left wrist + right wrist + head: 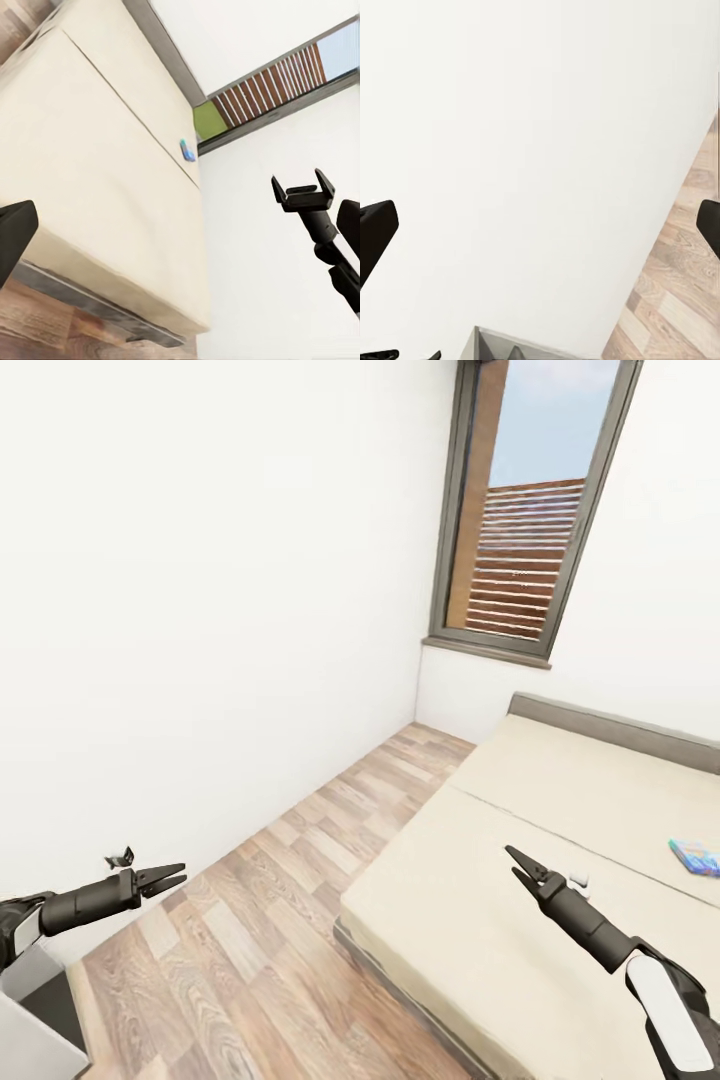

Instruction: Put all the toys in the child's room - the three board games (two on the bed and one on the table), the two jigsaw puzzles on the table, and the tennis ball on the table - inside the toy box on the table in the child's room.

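While both grippers' fingers apart, board game on bed, well beyond right gripper.

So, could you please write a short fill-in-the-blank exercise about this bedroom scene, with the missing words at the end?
1. The blue board game lies on the ____.
2. The floor beside the bed is made of ____.
3. The window is set in the wall behind the ____ of the bed.
4. Both the left claw and the right claw hold ____.

Missing words: bed; wood; head; nothing
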